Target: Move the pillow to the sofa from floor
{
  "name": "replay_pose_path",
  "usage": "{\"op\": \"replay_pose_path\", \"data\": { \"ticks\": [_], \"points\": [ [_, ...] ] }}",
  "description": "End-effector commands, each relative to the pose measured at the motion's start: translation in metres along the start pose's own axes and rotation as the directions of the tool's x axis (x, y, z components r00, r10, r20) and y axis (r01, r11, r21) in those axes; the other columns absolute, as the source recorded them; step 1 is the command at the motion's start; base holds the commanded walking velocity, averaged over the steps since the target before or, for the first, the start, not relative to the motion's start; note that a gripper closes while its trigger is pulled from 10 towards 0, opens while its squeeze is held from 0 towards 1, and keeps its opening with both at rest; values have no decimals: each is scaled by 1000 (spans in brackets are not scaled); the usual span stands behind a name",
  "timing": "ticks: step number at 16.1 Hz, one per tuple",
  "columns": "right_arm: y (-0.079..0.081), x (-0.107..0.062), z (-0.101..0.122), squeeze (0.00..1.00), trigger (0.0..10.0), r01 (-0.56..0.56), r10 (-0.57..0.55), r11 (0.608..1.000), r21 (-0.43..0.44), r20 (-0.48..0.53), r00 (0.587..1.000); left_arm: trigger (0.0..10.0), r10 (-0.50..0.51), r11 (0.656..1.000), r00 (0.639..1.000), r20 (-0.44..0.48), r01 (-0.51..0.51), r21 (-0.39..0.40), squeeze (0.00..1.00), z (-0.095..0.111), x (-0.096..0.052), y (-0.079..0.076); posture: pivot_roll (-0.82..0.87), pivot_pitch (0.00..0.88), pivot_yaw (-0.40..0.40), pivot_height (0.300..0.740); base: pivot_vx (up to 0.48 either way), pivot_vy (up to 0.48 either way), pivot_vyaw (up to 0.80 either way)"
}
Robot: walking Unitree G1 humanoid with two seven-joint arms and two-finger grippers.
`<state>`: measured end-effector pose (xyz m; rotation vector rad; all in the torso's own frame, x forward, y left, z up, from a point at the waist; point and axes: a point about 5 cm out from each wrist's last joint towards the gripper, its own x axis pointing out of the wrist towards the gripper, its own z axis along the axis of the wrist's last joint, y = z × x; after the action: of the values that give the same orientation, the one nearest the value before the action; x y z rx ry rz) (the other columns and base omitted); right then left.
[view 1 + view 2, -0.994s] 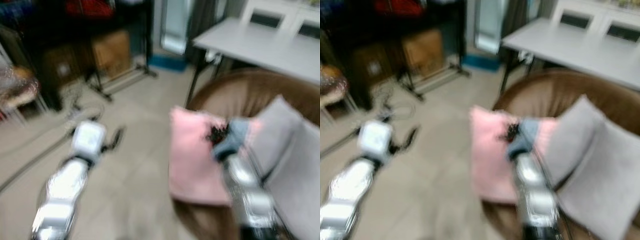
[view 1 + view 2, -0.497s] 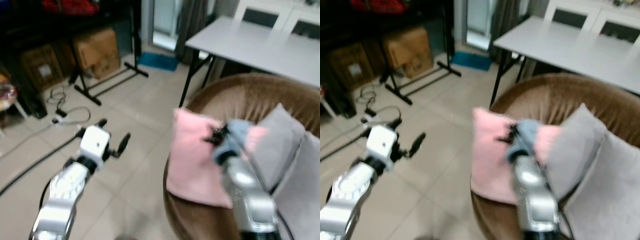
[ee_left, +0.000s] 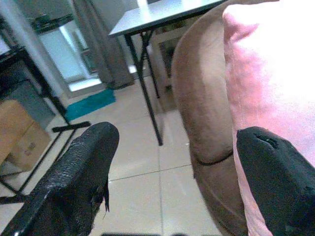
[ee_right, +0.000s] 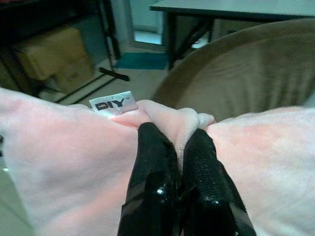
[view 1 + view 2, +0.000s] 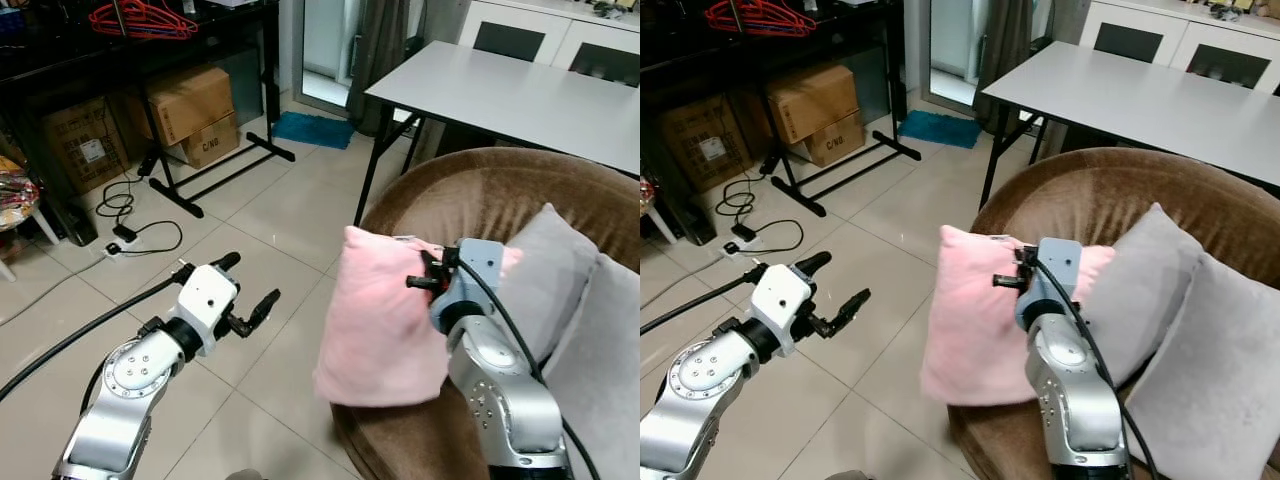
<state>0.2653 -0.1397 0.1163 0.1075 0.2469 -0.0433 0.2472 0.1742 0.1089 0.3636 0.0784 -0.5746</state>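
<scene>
A brown sofa carries two grey cushions leaning against its back, and the pink pillow hangs from the right gripper over its left edge. The tiled floor bears cardboard boxes, a blue mat, black cables and the legs of a grey counter.
</scene>
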Motion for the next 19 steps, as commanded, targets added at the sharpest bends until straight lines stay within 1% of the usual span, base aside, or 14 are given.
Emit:
{"op": "replay_pose_path", "data": {
  "ticks": [1,2,4,6,7,8,10,12,13,15,16,17,18,19],
  "points": [
    [-6,-2,12,0,10000,48,-47,999,-21,43,998,10000,-33,999,999,12,33,9,0,3,1,-3,2,9,-33,740,0,0,0],
    [-13,-3,14,0,10000,94,-93,995,-24,39,995,10000,-55,998,998,10,55,8,0,3,1,-5,-2,10,-33,740,0,0,0],
    [-30,-5,16,0,10000,230,-229,973,-35,47,972,10000,-94,996,996,1,94,-3,0,1,0,-10,-8,14,-36,740,0,0,0],
    [-42,-6,17,0,10000,322,-321,947,-11,46,946,10000,-104,995,995,-4,104,-6,0,-1,-2,-12,-11,16,-41,740,0,0,0],
    [-48,-1,18,0,10000,359,-358,933,-28,40,933,10000,-111,994,994,-5,111,-4,0,-1,-2,-13,-11,21,-45,740,0,0,0],
    [-49,2,19,0,10000,367,-365,930,-39,37,930,10000,-114,993,993,-5,114,-2,0,-1,-2,-14,-11,22,-46,740,0,0,0],
    [-52,14,17,0,10000,379,-379,924,-56,13,925,10000,-134,991,991,-8,134,4,0,-1,-2,-15,-7,33,-52,740,0,0,0],
    [-50,41,12,0,10000,389,-392,918,-81,-20,920,10000,-192,981,981,-18,192,8,0,-1,-4,-20,-1,54,-59,740,0,0,0],
    [-48,60,8,0,10000,397,-402,912,-102,-37,915,10000,-221,975,975,-22,222,16,0,-1,-4,-22,1,75,-57,740,0,0,0],
    [-48,74,6,0,10000,401,-408,911,-97,-63,911,10000,-232,972,973,-23,232,22,0,0,-4,-22,-1,93,-47,740,0,0,0],
    [-48,88,7,0,10000,398,-406,911,-104,-71,911,10000,-243,970,970,-24,243,26,0,1,-4,-23,-3,110,-41,740,0,0,0],
    [-50,93,9,0,10000,404,-411,910,-92,-72,909,10000,-247,968,969,-24,248,28,0,2,-4,-23,2,121,-45,740,0,0,0],
    [-53,96,11,322,10000,420,-426,904,-87,-69,902,10000,-249,968,968,-25,250,29,0,2,-4,-24,2,121,-45,740,0,0,0],
    [-56,98,14,1000,10000,436,-441,897,-75,-64,895,10000,-250,968,968,-25,251,31,0,2,-4,-24,3,132,-48,740,0,0,0]
  ]
}}
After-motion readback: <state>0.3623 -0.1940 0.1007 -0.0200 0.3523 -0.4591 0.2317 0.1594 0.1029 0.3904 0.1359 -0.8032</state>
